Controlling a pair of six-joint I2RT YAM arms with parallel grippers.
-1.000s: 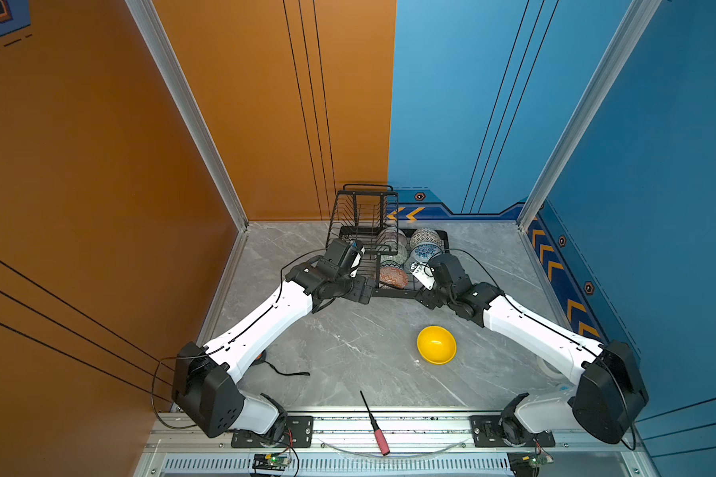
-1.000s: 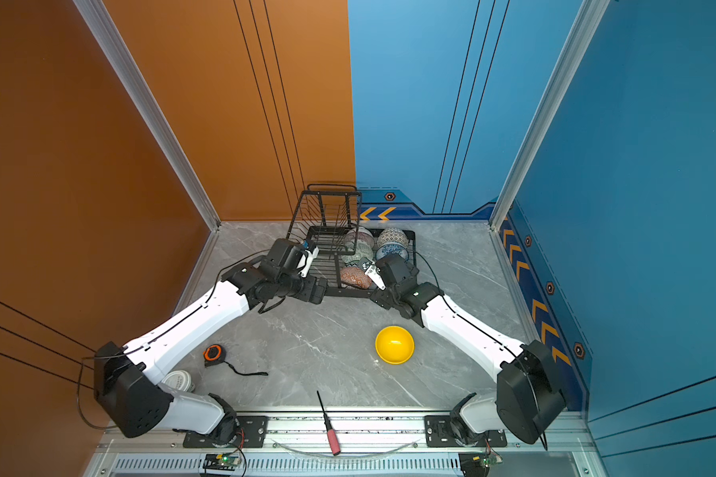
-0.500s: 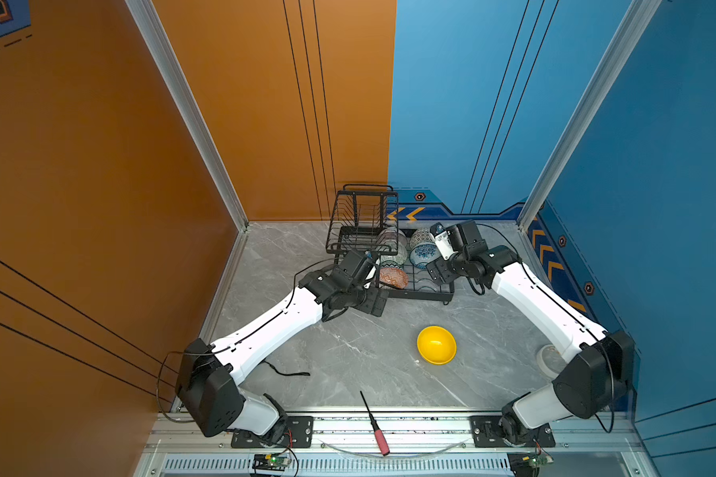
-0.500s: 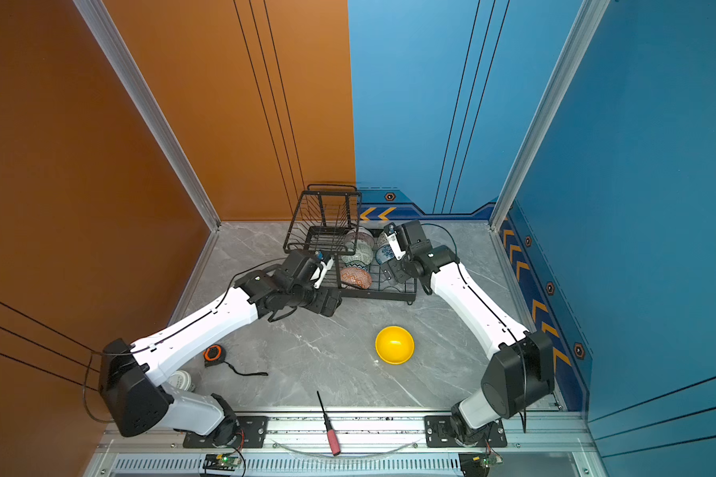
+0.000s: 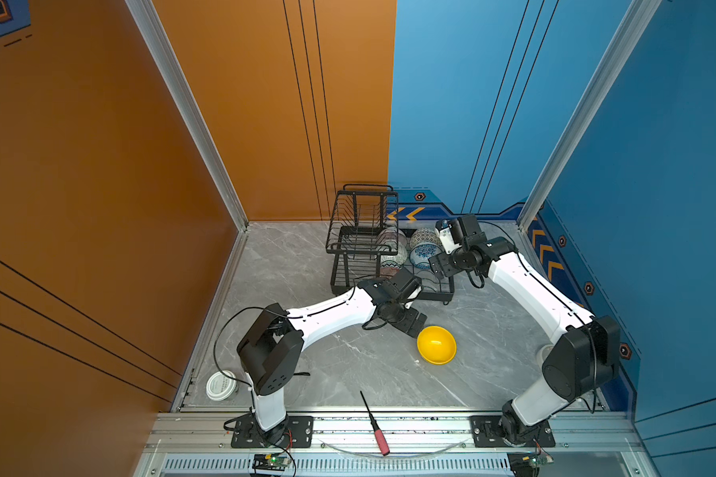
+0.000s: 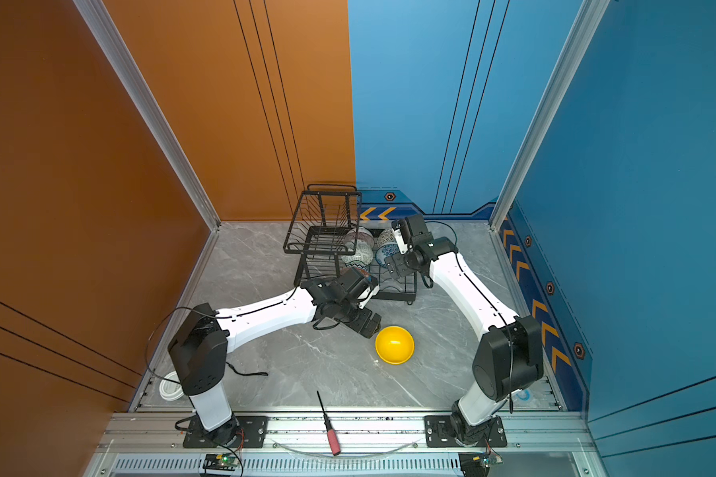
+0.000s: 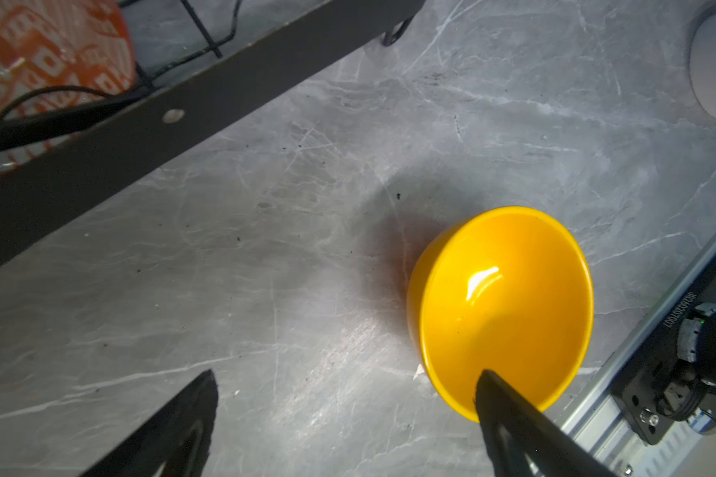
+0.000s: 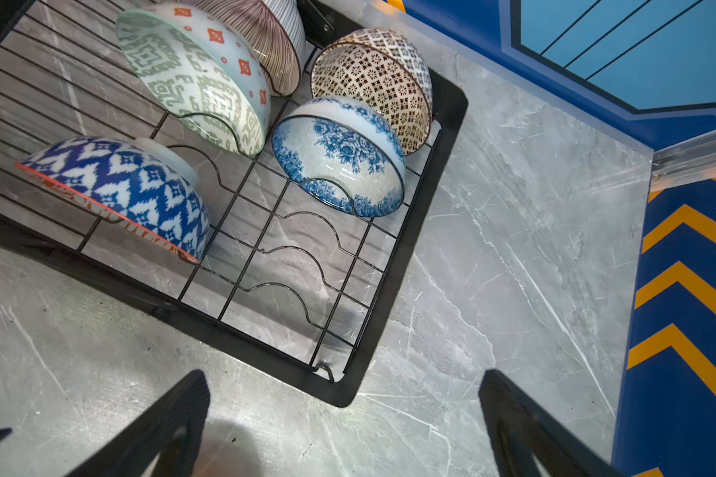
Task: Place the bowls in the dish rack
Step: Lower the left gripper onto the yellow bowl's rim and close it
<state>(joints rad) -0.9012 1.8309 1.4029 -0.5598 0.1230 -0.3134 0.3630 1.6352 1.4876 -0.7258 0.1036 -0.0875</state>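
Cataloguing both pincers: jaws fully spread, nothing held.
We list the left gripper (image 7: 347, 373) just beside the yellow bowl (image 7: 501, 305) on the table (image 7: 306, 247) (contact unclear). The right gripper (image 8: 343, 373) hangs near a corner of the dish rack (image 8: 451, 119), where five patterned bowls (image 8: 340, 157) lean in its slots.

- Left arm (image 5: 327, 316) reaches forward toward the middle; left gripper (image 7: 346, 373) tilts downward, jaws spread wide, holding nothing.
- Right arm (image 5: 530, 289) stretches farther forward, wrist bent inward; right gripper (image 8: 344, 373) points down, jaws likewise wide, empty.
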